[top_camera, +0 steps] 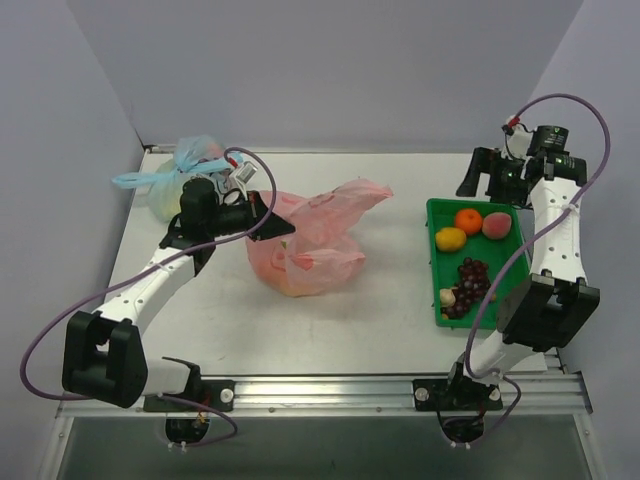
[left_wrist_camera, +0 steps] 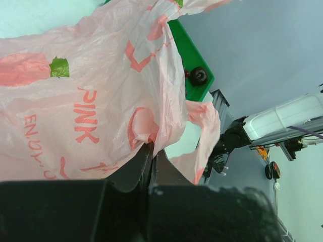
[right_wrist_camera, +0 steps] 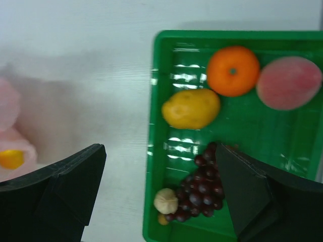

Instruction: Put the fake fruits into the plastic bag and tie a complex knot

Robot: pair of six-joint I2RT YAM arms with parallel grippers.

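Pressed tight together, the left pincer [left_wrist_camera: 152, 154] pinches an edge of the pink plastic bag [left_wrist_camera: 91, 101] in the middle of the surface [top_camera: 400, 315], likely to hold its mouth up, while the right pincer [right_wrist_camera: 159, 156] hangs spread wide above the green tray [right_wrist_camera: 282, 133], where the fake fruits [right_wrist_camera: 191, 108] lie, ready to pick one.

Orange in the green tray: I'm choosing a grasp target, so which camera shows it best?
Right wrist: the orange is close, whole and unobstructed. Top external shows it small but clear. Left wrist shows only a corner of the green tray, no orange.
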